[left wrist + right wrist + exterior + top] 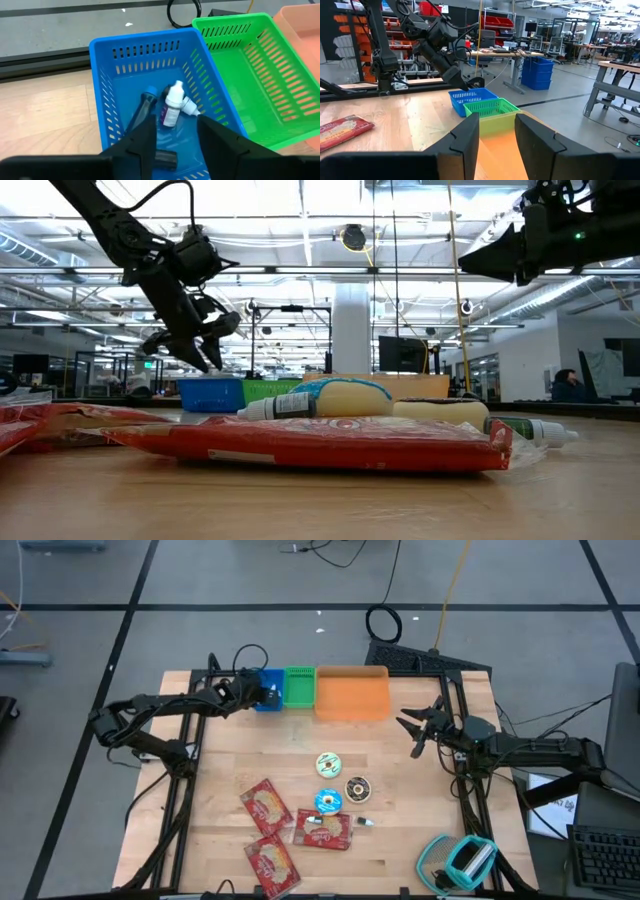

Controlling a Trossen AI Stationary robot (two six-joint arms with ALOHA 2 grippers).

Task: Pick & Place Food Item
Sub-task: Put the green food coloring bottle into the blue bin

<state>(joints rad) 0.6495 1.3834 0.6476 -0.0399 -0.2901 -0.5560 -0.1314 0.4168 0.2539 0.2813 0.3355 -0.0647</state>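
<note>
My left gripper [176, 122] hangs open over the blue basket [268, 690] at the table's far left, slanting down into it, with nothing between its fingers. In the basket lie a small white bottle [172, 102], a blue-capped tube [145, 107] and a dark piece [165, 159]. Three red snack packets [265, 805] and three round iced donuts [329, 764] lie flat on the table's middle and near part. My right gripper [412, 730] waits open at the right edge, raised above the table and holding nothing.
A green basket [300, 686] and an orange bin [352, 693] stand in a row right of the blue basket along the far edge. A small tube [362, 823] lies by the packets. A clear container with a teal lid sits at the near right corner.
</note>
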